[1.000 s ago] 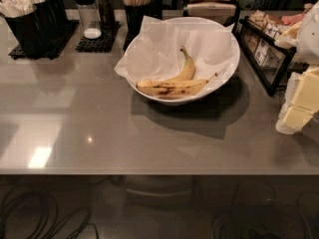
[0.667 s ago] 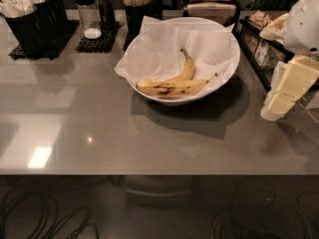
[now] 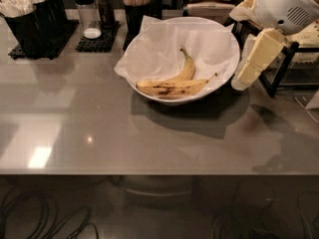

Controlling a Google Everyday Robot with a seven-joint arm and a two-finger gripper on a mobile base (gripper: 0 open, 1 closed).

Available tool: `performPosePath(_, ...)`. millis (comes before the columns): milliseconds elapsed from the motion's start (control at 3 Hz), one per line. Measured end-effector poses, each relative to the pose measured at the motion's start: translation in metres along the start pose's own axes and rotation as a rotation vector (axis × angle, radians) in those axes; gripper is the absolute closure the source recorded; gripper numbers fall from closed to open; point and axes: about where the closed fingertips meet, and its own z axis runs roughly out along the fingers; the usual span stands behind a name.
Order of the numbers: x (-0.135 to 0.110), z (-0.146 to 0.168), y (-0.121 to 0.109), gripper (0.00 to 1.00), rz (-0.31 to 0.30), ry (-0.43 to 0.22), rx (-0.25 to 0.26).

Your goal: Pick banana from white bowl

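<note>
The gripper (image 3: 242,78) is hovering beside the white bowl (image 3: 223,81) (spread or closed, cannot tell), likely lining up for the streaked banana (image 3: 172,87).

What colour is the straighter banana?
The banana is yellow with dark brown streaks, in the camera view; the gripper hangs beside the white bowl.

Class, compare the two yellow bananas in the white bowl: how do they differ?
The straighter yellow banana bears dark brown streaks; the curved yellow banana looks cleaner. The straighter one lies across the front of the round white bowl; the curved one arcs behind it. Both rest on the paper lining. The cream gripper hangs beside the bowl's rim.
</note>
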Motion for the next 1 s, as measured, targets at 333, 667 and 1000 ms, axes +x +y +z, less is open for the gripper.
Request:
performPosePath(333,0.012,0.004,0.005,0.00,0.049,0.001,-0.009)
performPosePath(667,0.012,0.038,-0.003,0.00,0.091,-0.054,-0.045)
performPosePath(1000,-0.009,0.078,-0.022,0.00,0.053,-0.096,-0.090)
